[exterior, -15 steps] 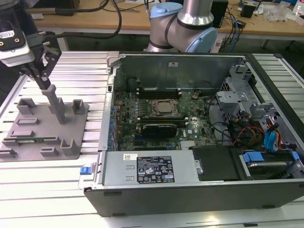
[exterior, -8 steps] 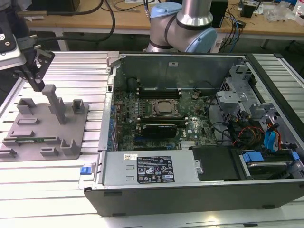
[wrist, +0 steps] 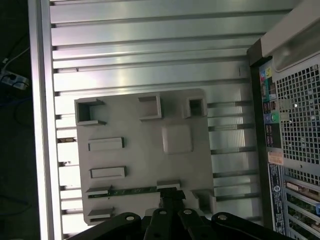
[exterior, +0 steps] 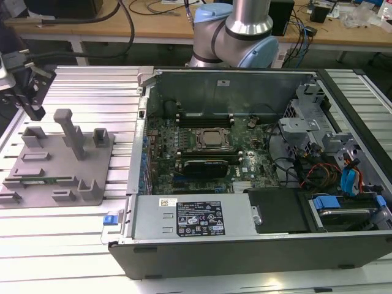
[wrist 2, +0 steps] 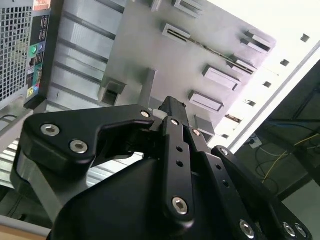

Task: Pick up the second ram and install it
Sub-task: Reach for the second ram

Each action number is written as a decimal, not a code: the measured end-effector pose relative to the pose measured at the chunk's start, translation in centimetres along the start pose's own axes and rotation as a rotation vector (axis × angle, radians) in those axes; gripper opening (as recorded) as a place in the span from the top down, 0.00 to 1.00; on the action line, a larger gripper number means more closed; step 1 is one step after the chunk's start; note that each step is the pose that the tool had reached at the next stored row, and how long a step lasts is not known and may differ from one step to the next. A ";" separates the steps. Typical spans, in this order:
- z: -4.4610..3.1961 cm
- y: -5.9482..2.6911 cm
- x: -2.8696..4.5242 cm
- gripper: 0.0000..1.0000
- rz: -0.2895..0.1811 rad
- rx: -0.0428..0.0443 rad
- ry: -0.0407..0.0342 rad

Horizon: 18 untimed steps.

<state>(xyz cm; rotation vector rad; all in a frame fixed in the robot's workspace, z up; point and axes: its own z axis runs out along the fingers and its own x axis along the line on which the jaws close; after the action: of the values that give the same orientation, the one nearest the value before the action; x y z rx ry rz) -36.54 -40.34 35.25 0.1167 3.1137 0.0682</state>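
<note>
Second ram (wrist: 131, 190) sits in grey fixture plate (wrist: 145, 160), set in from one plate edge, long axis parallel to that edge. Pincer (wrist: 172, 195) narrow, empty, above plate.

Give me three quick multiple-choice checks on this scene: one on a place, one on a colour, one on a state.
1. Where is the second ram? A) in the gray tray B) on the wooden bench C) in a person's hand
2. Its board's colour? A) blue B) green C) red
3. The computer case is: A) closed B) open, motherboard exposed C) upside down

Answers: 1 A, it lies in the tray's holders, with the claw nearby; 2 B, green shows along its length; 3 B, the board's parts are in plain sight.
</note>
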 end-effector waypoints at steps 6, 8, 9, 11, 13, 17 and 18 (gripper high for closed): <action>0.81 -0.60 1.59 0.92 0.000 0.0000 0.0000; 1.02 -0.75 1.87 0.92 0.000 0.0000 0.0000; 1.32 -0.94 2.25 0.92 0.000 0.0000 -0.0001; 1.81 -1.21 2.64 0.92 0.000 -0.0001 -0.0001; 2.17 -1.38 2.91 0.92 0.000 0.0000 0.0002; 2.37 -1.44 3.00 0.92 0.000 0.0002 0.0007; 2.39 -1.44 3.00 0.92 0.000 0.0000 0.0005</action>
<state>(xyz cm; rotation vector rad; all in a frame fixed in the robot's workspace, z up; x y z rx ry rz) -39.57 -41.44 32.73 0.1167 3.1142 0.0682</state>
